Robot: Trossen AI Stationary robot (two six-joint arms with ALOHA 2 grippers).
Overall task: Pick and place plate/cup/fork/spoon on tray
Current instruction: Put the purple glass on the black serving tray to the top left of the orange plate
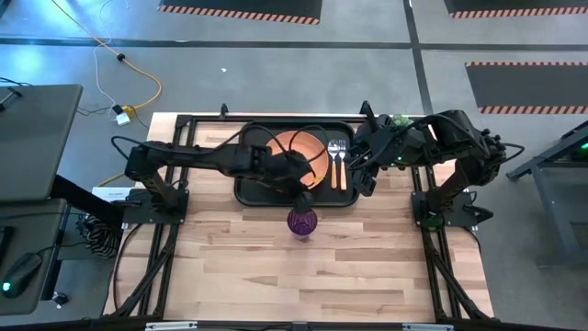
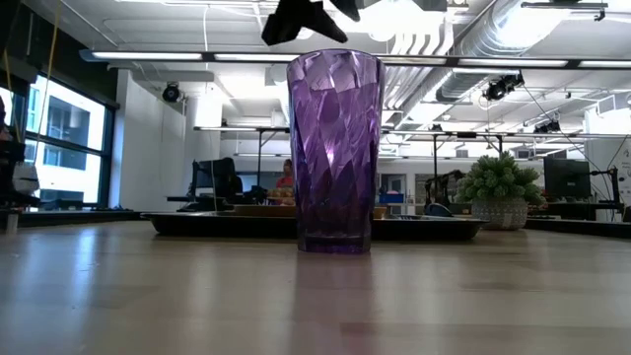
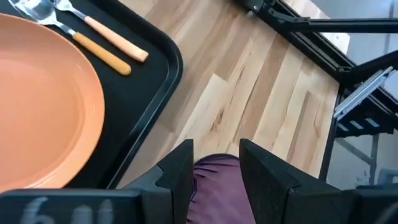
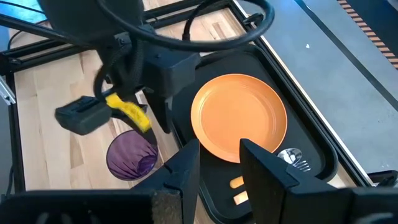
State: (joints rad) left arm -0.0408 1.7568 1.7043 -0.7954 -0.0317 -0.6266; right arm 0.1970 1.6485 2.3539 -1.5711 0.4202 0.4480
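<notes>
**Cup is the last piece off the tray; left gripper poised above it**

High view: the black tray [image 1: 246,191] sits at centre frame holding the orange plate [image 1: 301,152], with the fork [image 1: 333,160] and spoon [image 1: 343,160] at the plate's right. The purple cup [image 1: 302,222] stands on the wooden table [image 1: 367,267] just below the tray's lower edge. The left gripper [image 1: 299,195] hangs over the tray's lower rim, just above the cup in the frame. The right gripper [image 1: 360,175] waits at the tray's right edge.

Low view: the cup [image 2: 334,153] stands upright at centre, the tray [image 2: 434,227] behind it, a potted plant [image 2: 498,189] at right. The left gripper [image 2: 306,20] shows dark above the cup's rim, apart from it.

Left wrist view: the fingers [image 3: 178,171] stand parted and empty, the cup [image 3: 216,190] visible between them below.

Right wrist view: its fingers [image 4: 186,165] are parted, holding nothing.

Judgement: cup pickup is in hand; next comes descending, closing on the cup's wall, then lifting over the raised rim into the tray's free area, avoiding the plate.
</notes>
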